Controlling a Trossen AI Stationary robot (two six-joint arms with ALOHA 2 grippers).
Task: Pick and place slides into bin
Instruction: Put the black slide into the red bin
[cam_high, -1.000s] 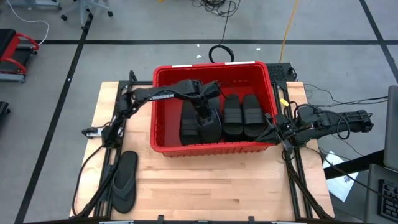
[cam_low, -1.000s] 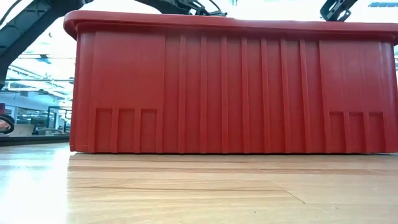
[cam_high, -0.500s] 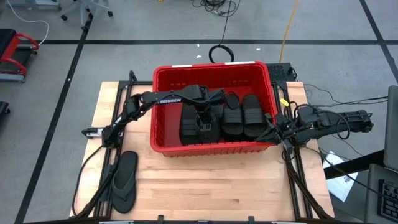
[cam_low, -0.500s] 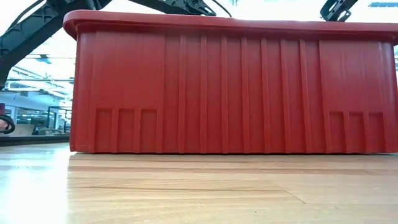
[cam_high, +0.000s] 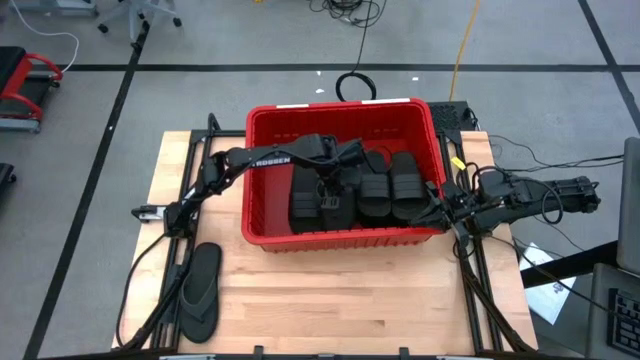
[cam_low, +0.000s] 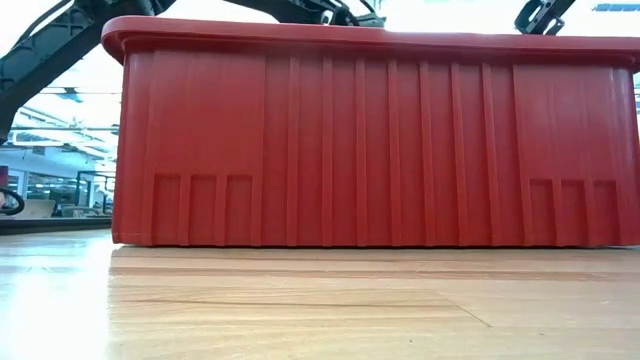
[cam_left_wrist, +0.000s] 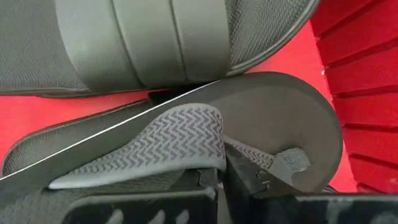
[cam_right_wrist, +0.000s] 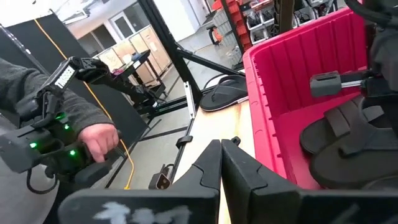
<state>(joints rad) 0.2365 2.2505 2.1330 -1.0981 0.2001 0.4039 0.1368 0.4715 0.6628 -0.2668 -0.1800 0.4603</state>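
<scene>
The red bin (cam_high: 340, 238) stands mid-table and fills the low view (cam_low: 370, 140). Several black slides with broad straps (cam_high: 392, 185) lie on its floor. My left gripper (cam_high: 330, 200) reaches down into the bin and is shut on a thin dark-grey flip-flop (cam_left_wrist: 267, 112), next to a broad-strap slide (cam_left_wrist: 155, 37). A second flip-flop (cam_high: 200, 290) lies flat on the table at the near left. My right gripper (cam_high: 440, 212) is shut and empty, above the bin's near right corner. My left gripper (cam_left_wrist: 222, 180) pinches the flip-flop's thong strap (cam_left_wrist: 205, 152), at the end of its zigzag-patterned part, between its two fingers. The fingers come from above, pointing down into the bin. The sole lies low in the bin beside the other slides; whether it rests on them, I cannot tell.
The bin's tall walls and thick rim (cam_high: 432, 140) surround the left gripper. Cables and frame rails run along both table sides. In the right wrist view a person's hand (cam_right_wrist: 96, 143) holds a device beyond the table's left side. Bare wood lies in front of the bin (cam_high: 350, 300).
My left gripper, still shut on the flip-flop, has shifted a little toward the table's right edge and gone lower in the bin. The flip-flop has gone down with it among the other slides. My right arm has kept still.
</scene>
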